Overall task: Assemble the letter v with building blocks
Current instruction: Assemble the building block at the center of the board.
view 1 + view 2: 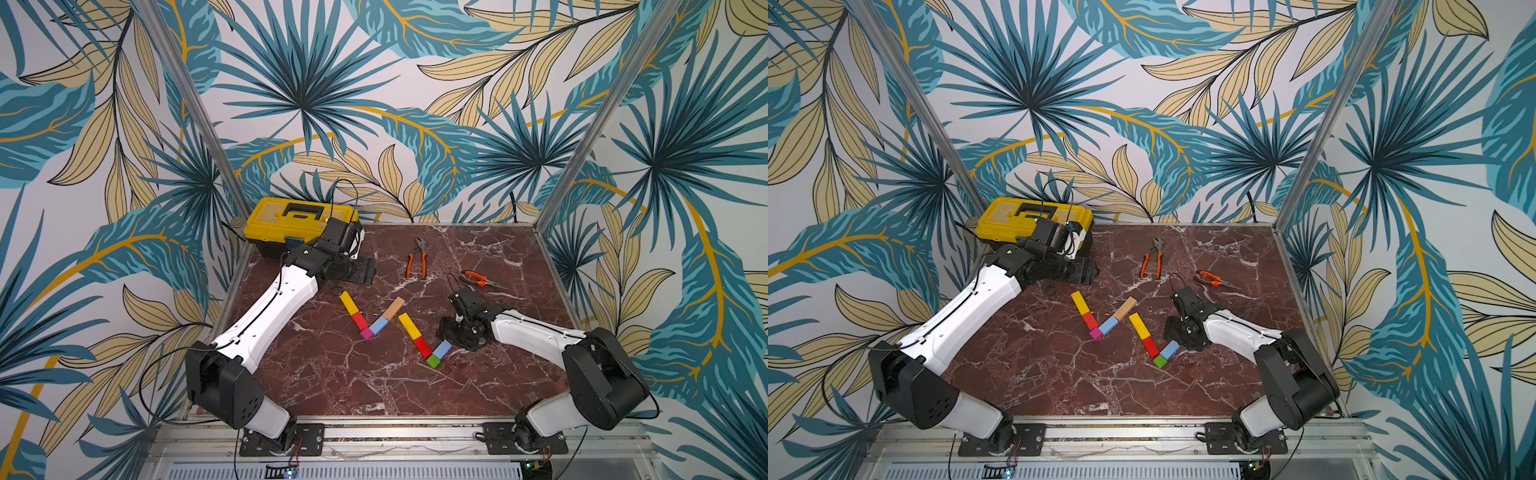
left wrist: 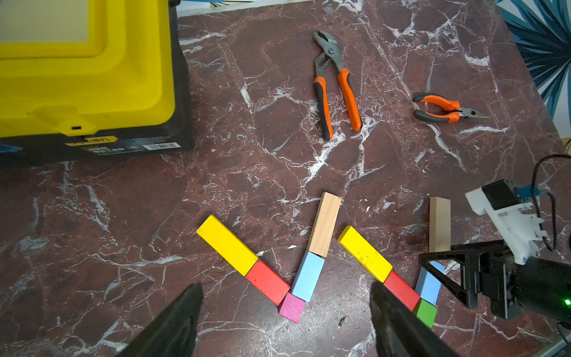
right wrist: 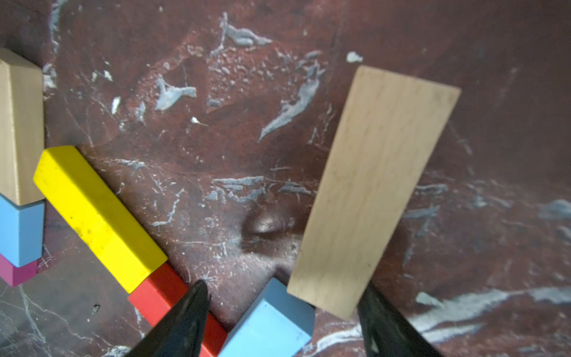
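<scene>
Loose plain-wood bar (image 3: 374, 191) shown by wrist views only; in both top views hidden behind right gripper (image 3: 284, 286). Its jaws spread, bar end between them, contact unclear. Left gripper (image 2: 286, 287) spread. Five-block, magenta-pointed letter v (image 1: 377, 327) laid mid red marble table (image 1: 332, 382), beside unfinished figure with green cube (image 1: 433, 361).

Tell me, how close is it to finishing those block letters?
One V, with the magenta cube at its point, looks finished. The second, around the green cube, has its yellow-red arm and light-blue block. The right pincer stands open around the last plain-wood bar, seemingly not quite aligned. Remaining: straightening it.
</scene>
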Controlling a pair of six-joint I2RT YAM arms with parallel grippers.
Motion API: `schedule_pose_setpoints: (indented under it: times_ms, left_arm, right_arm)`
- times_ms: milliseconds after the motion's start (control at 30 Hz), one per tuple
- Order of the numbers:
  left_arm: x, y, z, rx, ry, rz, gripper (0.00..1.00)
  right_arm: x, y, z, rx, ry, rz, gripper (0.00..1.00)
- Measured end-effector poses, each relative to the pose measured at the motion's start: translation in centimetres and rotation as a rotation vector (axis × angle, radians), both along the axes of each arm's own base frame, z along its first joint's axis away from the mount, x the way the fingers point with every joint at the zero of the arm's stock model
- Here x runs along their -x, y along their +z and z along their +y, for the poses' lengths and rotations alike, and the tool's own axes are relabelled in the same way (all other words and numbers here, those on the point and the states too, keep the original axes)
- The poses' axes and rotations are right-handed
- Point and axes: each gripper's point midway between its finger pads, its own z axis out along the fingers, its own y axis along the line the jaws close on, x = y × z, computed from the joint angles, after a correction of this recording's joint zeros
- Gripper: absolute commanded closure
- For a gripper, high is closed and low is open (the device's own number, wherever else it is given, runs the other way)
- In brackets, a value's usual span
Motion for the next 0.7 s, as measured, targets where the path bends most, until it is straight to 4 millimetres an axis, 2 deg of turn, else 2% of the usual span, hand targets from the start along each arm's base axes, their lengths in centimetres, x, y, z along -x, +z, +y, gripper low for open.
schedule_pose_setpoints:
  times_ms: [267,333,433,567,700]
  left_arm:
    - [0.0,0.0,0.0,0.000,0.000,0.000,0.14]
    - [0.0,0.0,0.0,0.000,0.000,0.000,0.14]
    - [0.0,0.0,0.0,0.000,0.000,-0.001,0.14]
    - [0.0,0.0,0.0,0.000,0.000,-0.001,0.14]
    - [0.0,0.0,0.0,0.000,0.001,-0.001,0.14]
  right_arm:
    - [0.2,0.1,-0.1,0.015,0.006,0.006,0.21]
    - [0.4,0.6,-0.5,0.034,0.011,0.004,0.19]
    - [0.0,2.3,-1.0,0.047,0.021,-0.028,0.17]
    - [-2.0,5.4,-2.2,0.039,0.010,-0.105,0.14]
    - [-4.8,7.0,-3.3,0.047,0.012,-0.142,0.13]
